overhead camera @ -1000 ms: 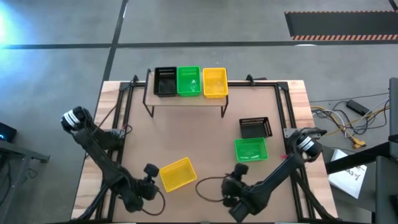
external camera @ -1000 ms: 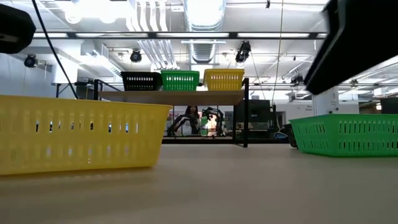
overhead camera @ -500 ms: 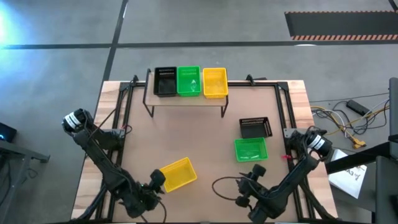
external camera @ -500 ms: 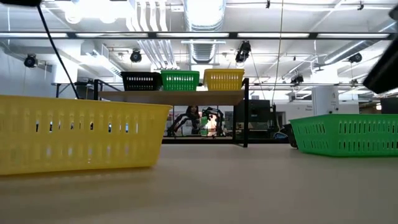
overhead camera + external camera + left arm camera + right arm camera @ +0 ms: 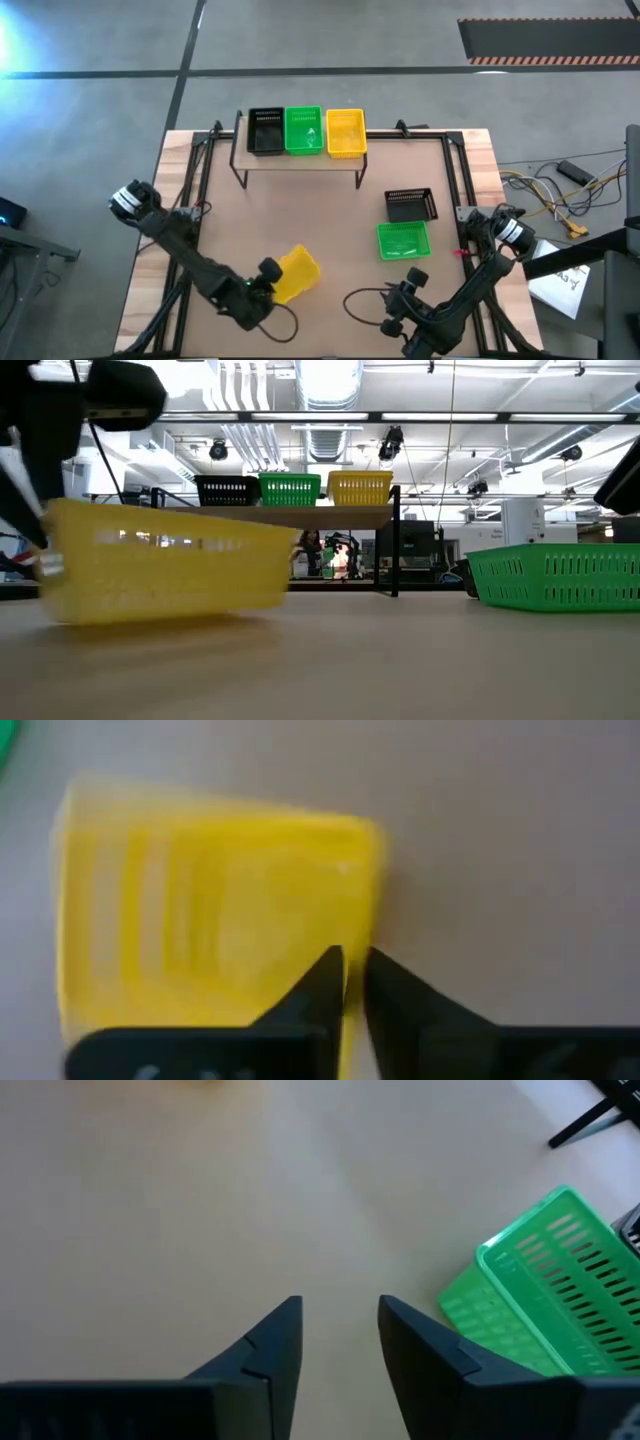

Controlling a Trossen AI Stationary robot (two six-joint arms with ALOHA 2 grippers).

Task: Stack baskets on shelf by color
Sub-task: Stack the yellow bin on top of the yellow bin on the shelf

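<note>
A yellow basket (image 5: 297, 272) is at the table's near-left middle, tilted, with my left gripper (image 5: 277, 284) shut on its left wall. It fills the left of the low view (image 5: 165, 570) and the left wrist view (image 5: 210, 910). The shelf (image 5: 300, 162) at the far edge carries a black basket (image 5: 265, 131), a green basket (image 5: 303, 131) and a yellow basket (image 5: 345, 133) on its board. Another green basket (image 5: 403, 240) and a black basket (image 5: 411, 204) rest on the tabletop at the right. My right gripper (image 5: 340, 1320) is open near the near edge, short of the green basket (image 5: 540, 1290). My left gripper (image 5: 355, 965) pinches the yellow basket's side wall at its rim (image 5: 362, 920), one finger (image 5: 325, 985) inside the basket and the other outside. It comes from the table's near-left, slanting down. The basket is tilted in the hold; whether it is off the table cannot be seen.
Black metal frame rails (image 5: 200, 160) run along the table's left and right sides. A black cable (image 5: 360, 298) loops on the tabletop near the right arm. Bare tabletop (image 5: 300, 215) lies between the shelf and the near baskets. Cables (image 5: 545, 195) lie on the floor to the right.
My left gripper has moved toward the table's right, reaching the yellow basket's left end. The basket has since shifted right, turned and tipped, and is blurred in the low view. My right arm has drawn back toward the near-right corner, mostly out of the low view's top right.
</note>
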